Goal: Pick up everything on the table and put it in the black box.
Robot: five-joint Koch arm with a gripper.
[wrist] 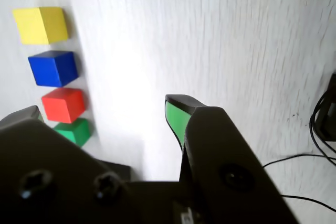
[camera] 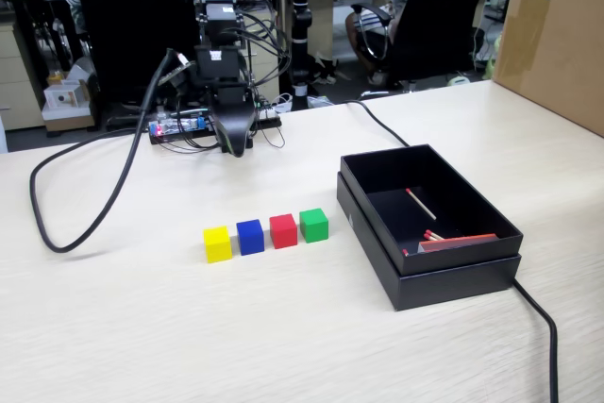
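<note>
Beige wood-grain counter carries everything here. At the left of the fixed view a thick black cable loops across the counter from its far edge. Right of that loop, near the middle, four small cubes sit in a slightly slanted row, close together but not touching: a yellow cube, a blue cube, a red cube and a green cube. Behind the row, near the far edge, the black arm stands folded with its gripper pointing down, well apart from the cubes and holding nothing; the wrist view shows one green-faced tip and a second tip off to the left with counter and the red and green cubes showing between them, so the jaws stand apart. Towards the right edge sits the shallow matte black cardboard box, nested in its tray, with thin red-tipped matchsticks lying inside.
</note>
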